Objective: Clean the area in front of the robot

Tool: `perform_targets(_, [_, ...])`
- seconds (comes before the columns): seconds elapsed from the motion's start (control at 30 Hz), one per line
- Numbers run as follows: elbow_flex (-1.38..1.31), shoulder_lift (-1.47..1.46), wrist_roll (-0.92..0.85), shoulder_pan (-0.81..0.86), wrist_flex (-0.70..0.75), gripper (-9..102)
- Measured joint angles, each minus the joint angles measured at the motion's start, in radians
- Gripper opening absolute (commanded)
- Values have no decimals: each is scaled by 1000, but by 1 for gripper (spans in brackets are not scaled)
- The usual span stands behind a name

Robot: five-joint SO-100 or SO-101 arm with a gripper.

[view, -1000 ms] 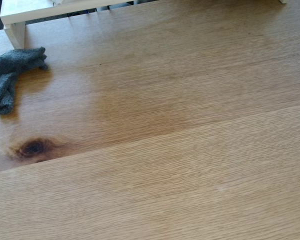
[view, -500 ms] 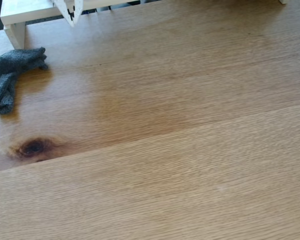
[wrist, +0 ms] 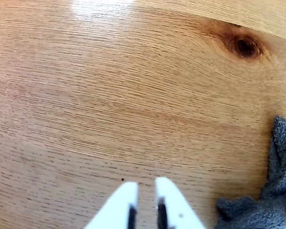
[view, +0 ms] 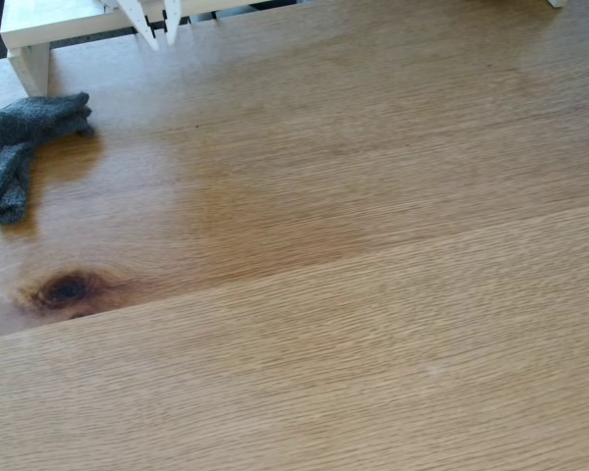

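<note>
Claw (wrist: pixel 146 187): white fingers slightly apart, empty, poised over bare desk (view: pixel 373 294) | Grey sock (view: pixel 20 147): crumpled at the fixed view's left edge, just beside the claw in the wrist view | Progress: sock lay on the desk, uncleared; rest looked bare.

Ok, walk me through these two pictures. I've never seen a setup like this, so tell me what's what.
This is a small robot arm with a two-finger gripper. The fixed view looks down along a wooden table; the white gripper pokes in at the top edge. The wrist view comes from a camera riding on the arm, looking past the gripper at the tabletop. Its fingers stand slightly apart and hold nothing. A grey sock lies crumpled on the table, at the right edge of the wrist view. The dark spot is a knot in the wood.
</note>
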Motion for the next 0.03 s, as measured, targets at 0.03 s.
perform_targets(0.03, [0, 0, 0, 0, 0, 6])
